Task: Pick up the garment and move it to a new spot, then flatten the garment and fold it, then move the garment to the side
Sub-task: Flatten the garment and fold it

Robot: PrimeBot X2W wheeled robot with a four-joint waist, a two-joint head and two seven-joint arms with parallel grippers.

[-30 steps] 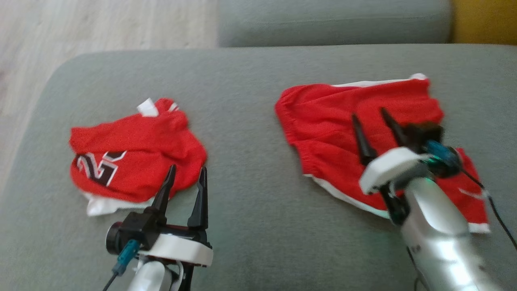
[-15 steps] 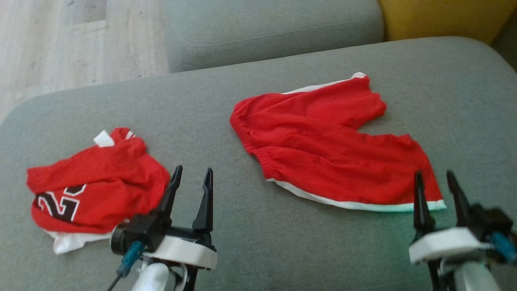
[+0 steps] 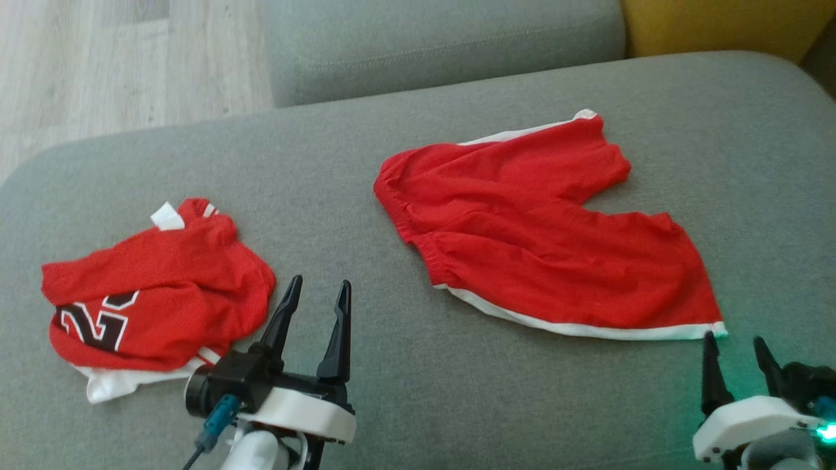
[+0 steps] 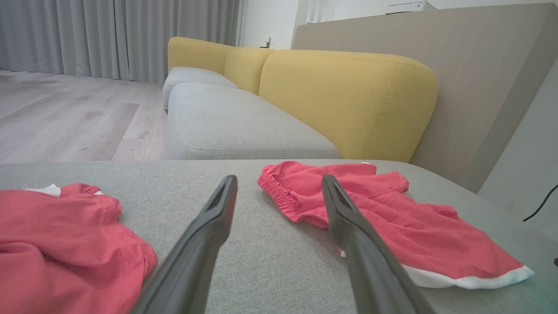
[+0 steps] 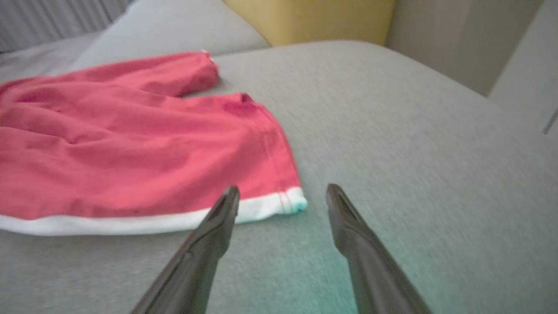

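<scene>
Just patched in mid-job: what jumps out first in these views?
Two bright red garments on the grey fabric sofa seat: white-trimmed red shorts spread at centre-right, a crumpled numbered red jersey at left. The open left gripper hovers beside the jersey, the open right gripper just off the shorts' hem corner.

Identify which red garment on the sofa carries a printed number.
The crumpled red jersey at the robot's left; the flat red shorts show only white trim.

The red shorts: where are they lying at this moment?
In the head view the red shorts lie spread on the grey cushion, right of centre, apart from the crumpled jersey and just beyond the open right gripper.
</scene>
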